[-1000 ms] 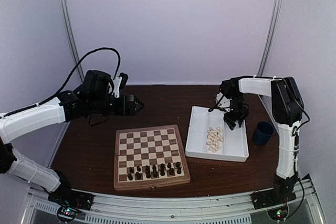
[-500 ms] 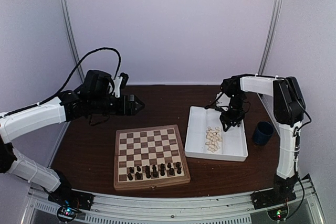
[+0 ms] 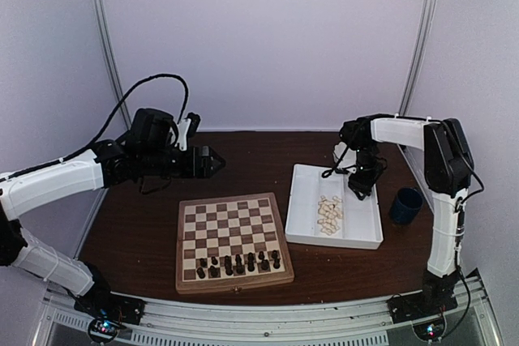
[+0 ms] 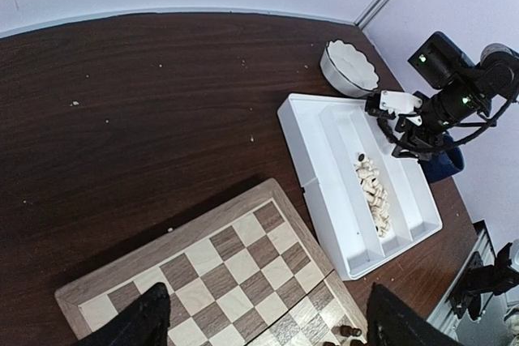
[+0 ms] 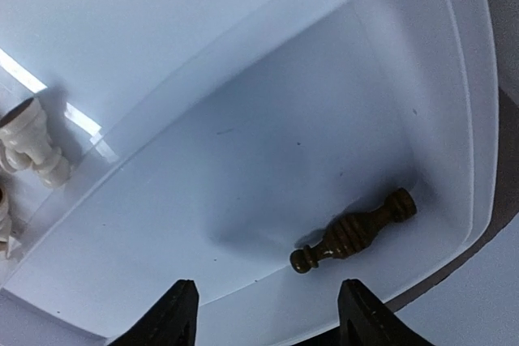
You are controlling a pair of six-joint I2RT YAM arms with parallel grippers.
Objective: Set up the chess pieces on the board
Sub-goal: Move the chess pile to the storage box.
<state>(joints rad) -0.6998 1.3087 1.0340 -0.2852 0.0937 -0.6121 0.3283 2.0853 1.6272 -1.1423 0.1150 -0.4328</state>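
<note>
The board [image 3: 233, 227] lies near the front of the table, with a row of dark chess pieces [image 3: 239, 263] along its near edge. Cream chess pieces [image 3: 330, 212] are heaped in the white tray [image 3: 304, 200]. In the right wrist view one dark piece [image 5: 357, 237] lies on its side in the tray's corner [image 5: 243, 119], just ahead of my open right gripper [image 5: 270, 313], which holds nothing. Cream pieces [image 5: 32, 143] lie beyond a divider. My left gripper [image 4: 272, 322] hovers open and empty above the board [image 4: 235, 273].
A blue cup [image 3: 405, 204] stands right of the tray. A white bowl [image 4: 350, 66] sits behind the tray [image 4: 324, 160] near the back wall. Bare dark table lies behind and left of the board.
My right gripper has shifted a little over the far end of the tray. The left arm has hardly moved.
</note>
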